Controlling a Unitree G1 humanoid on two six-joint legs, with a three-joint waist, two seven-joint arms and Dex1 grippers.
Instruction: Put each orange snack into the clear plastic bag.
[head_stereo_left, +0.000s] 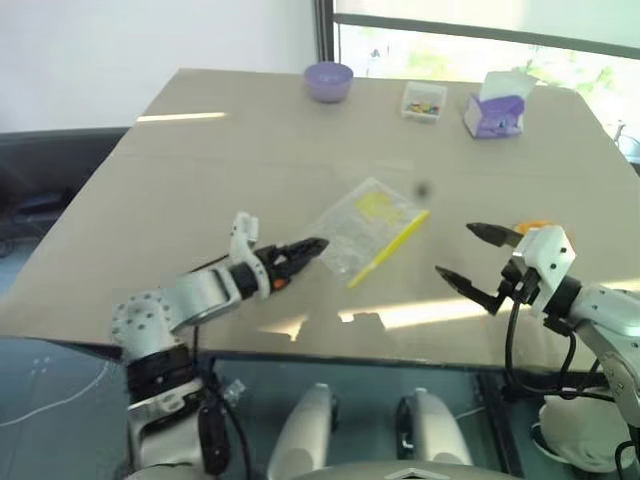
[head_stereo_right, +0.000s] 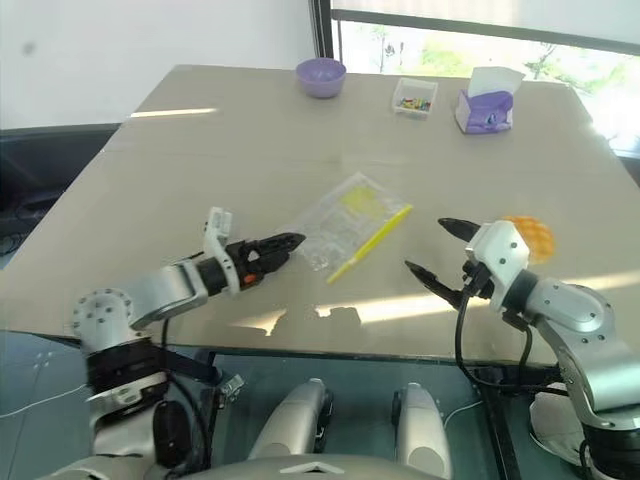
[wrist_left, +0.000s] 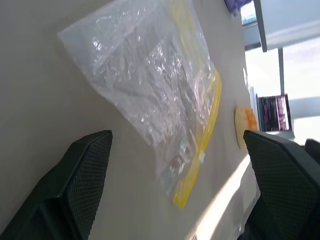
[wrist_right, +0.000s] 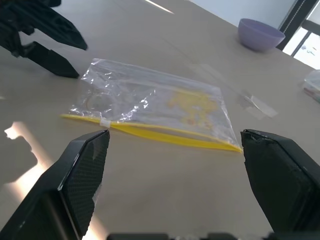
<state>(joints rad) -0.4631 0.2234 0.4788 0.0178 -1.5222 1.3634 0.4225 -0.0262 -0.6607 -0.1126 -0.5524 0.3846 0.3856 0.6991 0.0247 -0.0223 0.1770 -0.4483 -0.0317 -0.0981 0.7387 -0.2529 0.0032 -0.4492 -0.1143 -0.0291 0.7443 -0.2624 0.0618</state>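
Orange snack (head_stereo_right: 530, 236) sits on the table (head_stereo_left: 200, 170) at the robot's right, just behind the right gripper (head_stereo_left: 478, 266) and partly hidden by its white housing, while the clear plastic bag (head_stereo_left: 366, 226) lies flat near the table's middle, between the two arms. The bag's long axis, marked by its yellow seal strip (head_stereo_left: 388, 248), runs diagonally from near front to far right, and that sealed edge faces the right arm. So the right arm is clearly the nearer one to the snack, and the left gripper (head_stereo_left: 302, 252) is the nearer to the bag, its tips just beside the bag's near corner but apparently not touching. Both grippers have their fingers spread wide and carry nothing. The bag looks shut and empty, so opening it seems to come first.
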